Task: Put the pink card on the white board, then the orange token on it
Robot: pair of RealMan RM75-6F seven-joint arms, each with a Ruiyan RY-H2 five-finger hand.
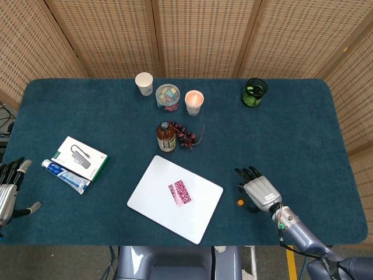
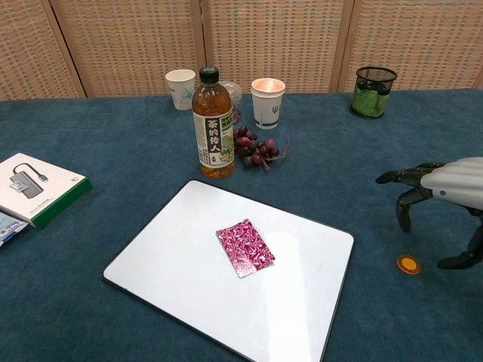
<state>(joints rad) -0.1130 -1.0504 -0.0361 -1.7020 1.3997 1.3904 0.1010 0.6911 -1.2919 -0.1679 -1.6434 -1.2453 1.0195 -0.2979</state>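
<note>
The pink patterned card point(image 1: 181, 192) point(image 2: 244, 247) lies flat near the middle of the white board point(image 1: 152, 185) point(image 2: 173, 256). A small orange token point(image 1: 240, 202) point(image 2: 408, 264) sits on the blue cloth just right of the board. My right hand point(image 1: 259, 189) point(image 2: 445, 194) hovers over the token, slightly to its right, fingers spread and arched downward, holding nothing. At the table's left edge my left hand point(image 1: 8, 189) stays open and empty; the chest view does not show it.
A tea bottle point(image 1: 166, 137) point(image 2: 212, 124) and grapes point(image 1: 187, 135) point(image 2: 255, 146) stand just behind the board. Paper cups point(image 1: 144, 83) point(image 1: 194, 102), a jar point(image 1: 168, 96) and a green mesh cup point(image 1: 254, 92) line the back. A boxed adapter point(image 1: 80, 157) and toothpaste tube point(image 1: 65, 176) lie left.
</note>
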